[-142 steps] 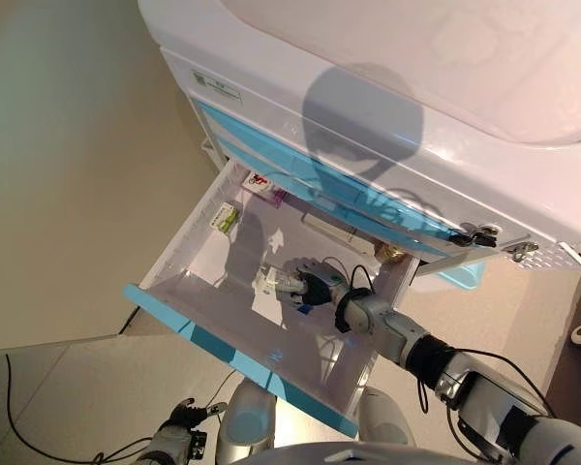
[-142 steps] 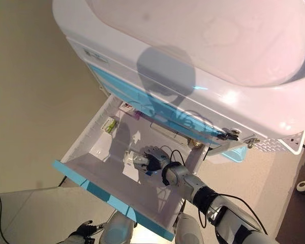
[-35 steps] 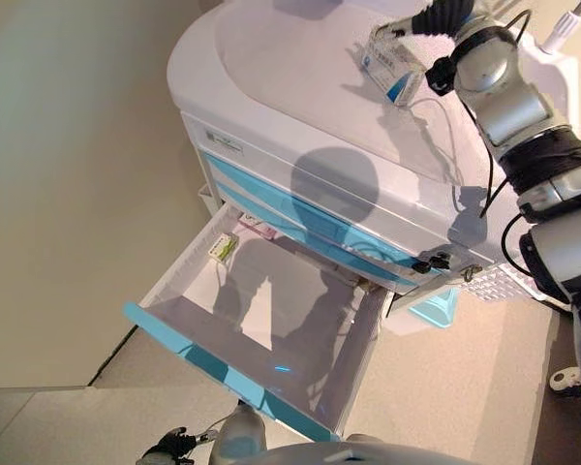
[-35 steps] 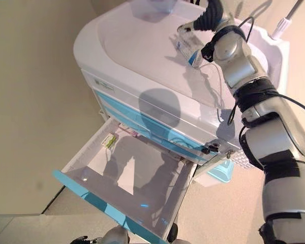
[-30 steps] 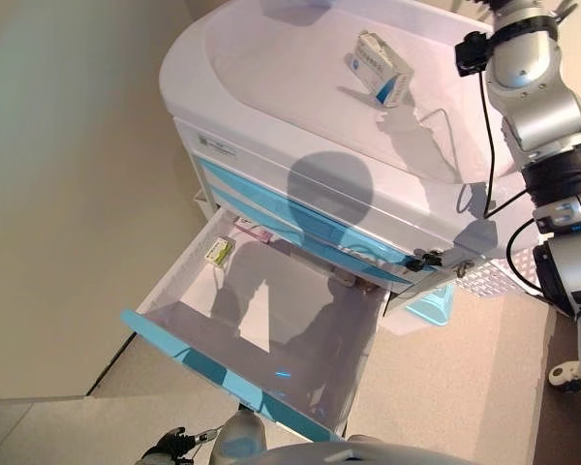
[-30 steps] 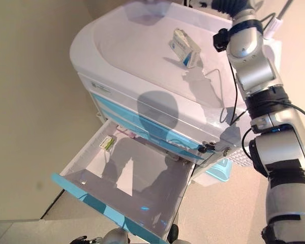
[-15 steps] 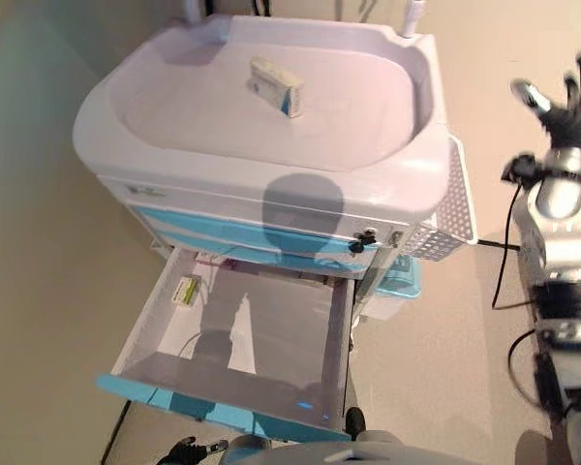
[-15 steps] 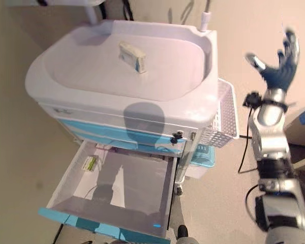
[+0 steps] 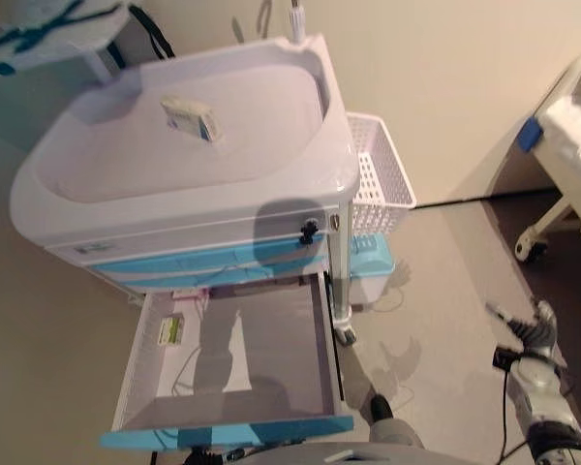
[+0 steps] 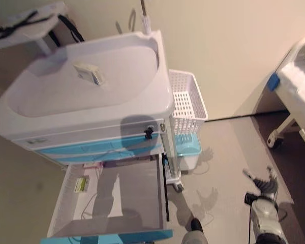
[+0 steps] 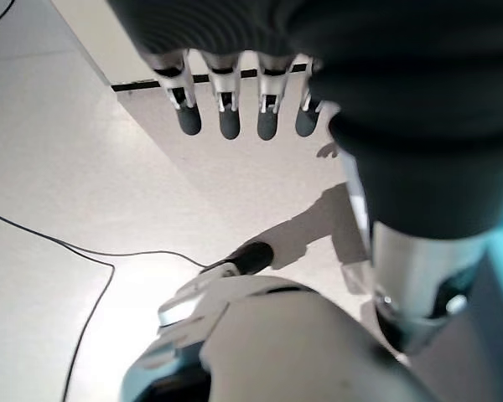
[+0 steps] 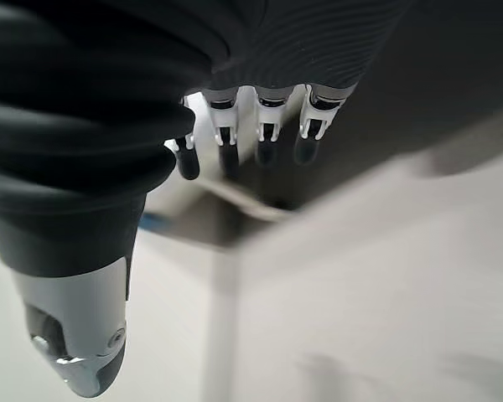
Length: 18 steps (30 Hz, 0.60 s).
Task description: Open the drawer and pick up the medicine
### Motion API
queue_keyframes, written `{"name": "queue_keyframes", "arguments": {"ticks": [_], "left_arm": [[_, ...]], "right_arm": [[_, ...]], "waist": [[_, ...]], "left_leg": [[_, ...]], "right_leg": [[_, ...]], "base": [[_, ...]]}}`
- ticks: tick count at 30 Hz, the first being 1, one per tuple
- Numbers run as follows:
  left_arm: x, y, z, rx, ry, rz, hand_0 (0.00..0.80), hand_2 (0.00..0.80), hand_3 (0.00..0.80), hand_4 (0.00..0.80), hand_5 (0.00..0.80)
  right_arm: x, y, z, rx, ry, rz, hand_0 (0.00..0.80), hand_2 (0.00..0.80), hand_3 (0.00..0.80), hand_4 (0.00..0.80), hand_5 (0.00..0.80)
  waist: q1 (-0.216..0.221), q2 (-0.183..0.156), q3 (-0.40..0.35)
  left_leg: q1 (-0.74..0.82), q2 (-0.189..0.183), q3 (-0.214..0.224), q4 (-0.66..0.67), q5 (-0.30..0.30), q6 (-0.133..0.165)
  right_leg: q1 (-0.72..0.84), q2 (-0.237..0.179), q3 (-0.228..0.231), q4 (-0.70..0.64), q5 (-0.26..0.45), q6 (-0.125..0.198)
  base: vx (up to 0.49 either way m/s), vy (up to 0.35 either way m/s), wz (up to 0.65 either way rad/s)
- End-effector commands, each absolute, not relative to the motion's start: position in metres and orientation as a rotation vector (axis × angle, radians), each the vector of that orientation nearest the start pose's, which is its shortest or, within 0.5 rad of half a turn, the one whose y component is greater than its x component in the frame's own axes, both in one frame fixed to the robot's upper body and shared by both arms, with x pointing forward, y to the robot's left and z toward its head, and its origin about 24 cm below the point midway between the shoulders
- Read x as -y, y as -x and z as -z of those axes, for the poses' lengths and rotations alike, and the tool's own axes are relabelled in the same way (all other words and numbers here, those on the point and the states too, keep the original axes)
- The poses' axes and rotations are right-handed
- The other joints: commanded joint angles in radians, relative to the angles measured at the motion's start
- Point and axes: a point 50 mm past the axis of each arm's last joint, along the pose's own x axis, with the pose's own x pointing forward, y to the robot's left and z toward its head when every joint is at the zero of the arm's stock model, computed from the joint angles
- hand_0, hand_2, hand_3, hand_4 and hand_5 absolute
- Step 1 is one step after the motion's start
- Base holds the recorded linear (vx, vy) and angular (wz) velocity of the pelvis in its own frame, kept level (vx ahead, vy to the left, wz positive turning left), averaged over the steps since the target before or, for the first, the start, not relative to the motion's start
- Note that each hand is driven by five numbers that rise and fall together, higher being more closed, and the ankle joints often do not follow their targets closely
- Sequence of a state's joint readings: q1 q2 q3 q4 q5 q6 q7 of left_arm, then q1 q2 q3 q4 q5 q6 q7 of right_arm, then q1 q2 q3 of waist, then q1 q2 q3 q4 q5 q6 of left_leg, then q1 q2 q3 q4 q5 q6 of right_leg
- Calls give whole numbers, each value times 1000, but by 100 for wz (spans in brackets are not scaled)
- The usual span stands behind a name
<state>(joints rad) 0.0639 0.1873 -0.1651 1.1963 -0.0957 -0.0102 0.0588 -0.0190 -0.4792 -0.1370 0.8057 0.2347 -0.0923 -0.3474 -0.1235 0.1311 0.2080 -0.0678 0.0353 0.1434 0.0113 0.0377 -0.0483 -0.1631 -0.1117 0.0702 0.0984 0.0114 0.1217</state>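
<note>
The white and blue medicine box lies on the white cart's top, free of both hands; it also shows in the right eye view. The cart's lowest drawer with a blue front stands pulled out. A small green box lies at its left wall. My right hand hangs low over the floor, far right of the cart, open and empty; its straight fingers show in the right wrist view. My left hand is open and empty above the floor.
A white wire basket hangs on the cart's right side, with a blue bin under it. A bed stands at the far right. A small table stands behind the cart at the left.
The whole view has swung. My right hand has dropped from raised beside the cart to low over the floor at the right. The medicine box stays on the cart's top.
</note>
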Motion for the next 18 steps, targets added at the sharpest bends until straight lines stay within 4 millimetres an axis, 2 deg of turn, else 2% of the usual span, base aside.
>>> {"name": "queue_keyframes", "arguments": {"ticks": [1,4,7,8,10,11,14,16,17,18], "left_arm": [[-235,-85,160,-1196,-259,-112,0,0,0,0,0],[-241,-103,153,-1126,-331,-67,0,0,0,0,0],[-245,-124,142,-1029,-407,-23,0,0,0,0,0],[-246,-132,136,-983,-423,-15,0,0,0,0,0],[-249,-136,132,-957,-433,-10,0,0,0,0,0],[-251,-149,123,-887,-453,6,0,0,0,0,0],[-255,-171,104,-781,-525,40,0,0,0,0,0],[-255,-171,104,-782,-525,40,0,0,0,0,0],[-262,-196,81,-669,-609,55,0,0,0,0,0],[-264,-206,71,-624,-650,63,0,0,0,0,0]], "right_arm": [[343,-214,35,-475,282,653,0,0,0,0,0],[345,-210,47,-589,375,590,0,0,0,0,0],[344,-214,48,-613,396,550,0,0,0,0,0],[342,-216,49,-612,384,539,0,0,0,0,0],[341,-215,49,-606,371,532,0,0,0,0,0],[338,-215,52,-609,326,522,0,0,0,0,0],[332,-216,54,-601,310,480,0,0,0,0,0],[332,-216,54,-601,310,480,0,0,0,0,0],[329,-210,60,-632,328,449,0,0,0,0,0],[328,-210,61,-641,343,436,0,0,0,0,0]], "waist": [[16,-51,76],[24,-57,98],[30,-57,118],[31,-57,129],[32,-59,136],[32,-59,150],[26,-62,164],[26,-62,163],[21,-66,171],[20,-66,173]], "left_leg": [[-120,-65,-43,228,-145,55],[-230,-57,-59,340,-169,49],[-307,-50,-68,409,-184,52],[-330,-48,-70,428,-186,54],[-354,-48,-72,448,-188,56],[-396,-46,-80,476,-190,56],[-440,-43,-84,513,-199,55],[-441,-43,-84,514,-199,55],[-473,-40,-86,542,-205,53],[-481,-39,-86,548,-208,53]], "right_leg": [[-105,9,-31,184,-86,-4],[-190,5,-50,279,-115,-16],[-262,6,-56,342,-132,-25],[-283,6,-56,359,-137,-28],[-302,5,-59,376,-143,-31],[-337,3,-68,401,-150,-36],[-376,3,-71,431,-161,-43],[-378,3,-71,432,-161,-43],[-408,0,-78,454,-166,-46],[-415,-1,-77,458,-168,-47]], "base": [[-166,-88,23],[-184,-127,32],[-114,-73,26],[-90,-53,21],[-72,-46,10],[-49,-52,2],[-42,-38,22],[-5,-11,10],[13,-20,-5],[15,-25,-3]]}}
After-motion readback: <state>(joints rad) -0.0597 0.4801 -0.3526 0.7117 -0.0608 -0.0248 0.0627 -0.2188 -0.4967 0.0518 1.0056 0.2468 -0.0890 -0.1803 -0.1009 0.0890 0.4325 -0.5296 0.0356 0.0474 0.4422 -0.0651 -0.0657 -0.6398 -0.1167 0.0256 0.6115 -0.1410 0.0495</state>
